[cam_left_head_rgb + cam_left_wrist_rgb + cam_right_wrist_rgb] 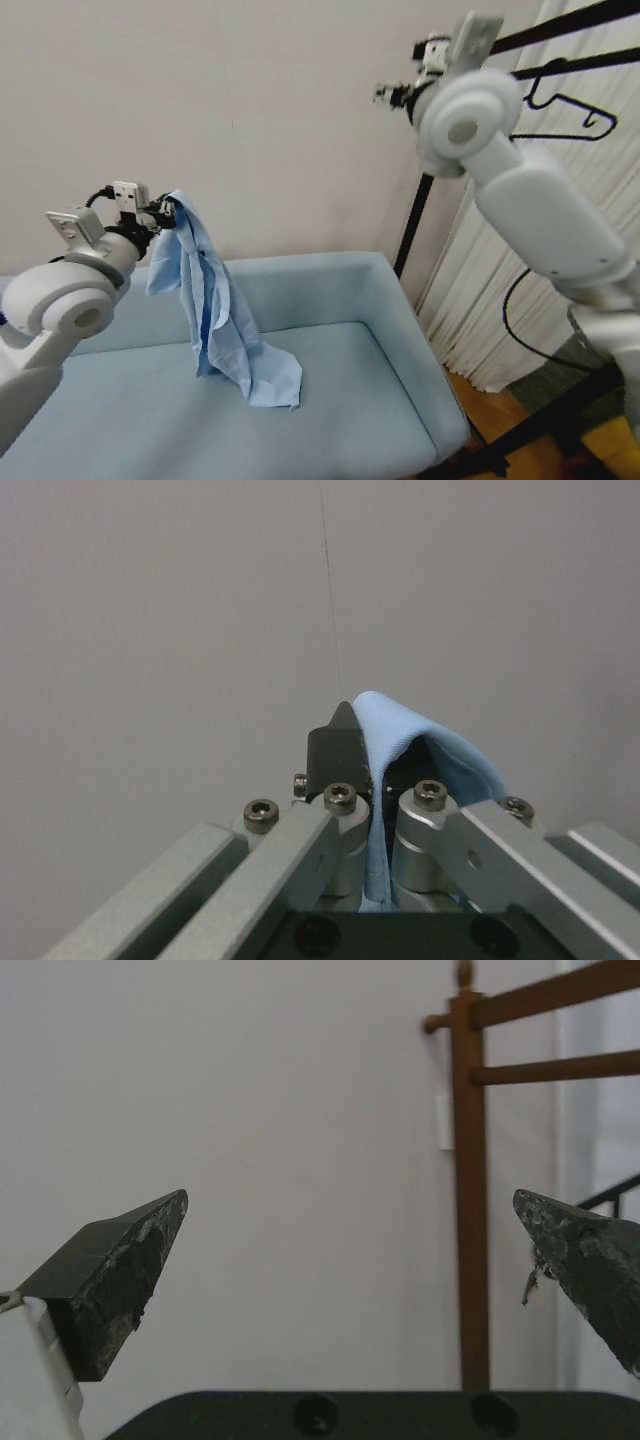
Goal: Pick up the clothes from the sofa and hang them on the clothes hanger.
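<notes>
While the left gripper is pinching a fold of the blue garment, whose hem is seemingly trailing on the sofa, the right gripper is moving wide open beside the rack, so raising it clear before swinging across is looking wisest

Arms are white, rounded; fingertips black, seemingly scuffed.
</notes>
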`<state>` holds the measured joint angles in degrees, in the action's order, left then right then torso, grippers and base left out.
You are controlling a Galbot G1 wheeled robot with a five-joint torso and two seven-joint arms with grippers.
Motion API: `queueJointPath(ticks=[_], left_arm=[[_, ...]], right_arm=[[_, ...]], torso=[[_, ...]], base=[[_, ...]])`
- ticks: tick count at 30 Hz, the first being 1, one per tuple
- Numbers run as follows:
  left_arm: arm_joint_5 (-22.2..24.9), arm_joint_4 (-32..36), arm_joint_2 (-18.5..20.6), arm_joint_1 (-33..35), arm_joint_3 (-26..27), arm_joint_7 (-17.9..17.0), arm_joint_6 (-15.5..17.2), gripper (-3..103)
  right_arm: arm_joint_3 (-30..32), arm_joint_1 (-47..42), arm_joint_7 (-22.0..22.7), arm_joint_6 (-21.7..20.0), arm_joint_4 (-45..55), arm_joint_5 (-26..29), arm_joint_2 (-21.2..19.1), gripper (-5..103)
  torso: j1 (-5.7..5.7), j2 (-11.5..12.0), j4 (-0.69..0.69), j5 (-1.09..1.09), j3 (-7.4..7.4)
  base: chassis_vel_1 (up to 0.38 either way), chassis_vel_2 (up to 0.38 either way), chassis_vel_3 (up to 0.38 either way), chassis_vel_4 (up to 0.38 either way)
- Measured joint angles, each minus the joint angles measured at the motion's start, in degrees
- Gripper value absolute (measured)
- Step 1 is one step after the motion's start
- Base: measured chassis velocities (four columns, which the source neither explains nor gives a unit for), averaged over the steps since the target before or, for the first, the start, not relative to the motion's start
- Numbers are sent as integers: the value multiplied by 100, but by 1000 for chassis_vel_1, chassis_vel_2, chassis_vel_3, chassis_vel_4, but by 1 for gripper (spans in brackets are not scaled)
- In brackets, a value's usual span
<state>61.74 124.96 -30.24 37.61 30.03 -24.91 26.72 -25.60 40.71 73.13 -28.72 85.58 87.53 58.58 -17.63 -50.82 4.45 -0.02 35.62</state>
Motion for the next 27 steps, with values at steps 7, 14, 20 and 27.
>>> queueJointPath(ticks=[7, 14, 20, 27], left_arm=[[31, 168, -49, 151, 153, 5, -28, 0], [72, 337, -84, 258, 222, -15, -40, 0], [86, 430, -142, 290, 229, -37, -46, 0], [80, 542, -222, 541, 297, -40, -112, 0]], right_arm=[[-153, 417, 401, 239, -2088, -327, 663, 100], [254, 619, 155, 312, -3969, -1167, 1310, 100], [628, 715, -447, 391, -5174, -1907, 1744, 100], [613, 732, -761, 351, -5629, -2219, 1668, 100]], torso=[[0, 0, 2, 2, 0], [-1, 0, 2, 3, 1], [0, 1, -1, 1, 1], [0, 1, 2, 2, 1]], base=[[0, 0, 0, 0], [0, 0, 0, 0], [0, 0, 0, 0], [0, 0, 0, 0]])
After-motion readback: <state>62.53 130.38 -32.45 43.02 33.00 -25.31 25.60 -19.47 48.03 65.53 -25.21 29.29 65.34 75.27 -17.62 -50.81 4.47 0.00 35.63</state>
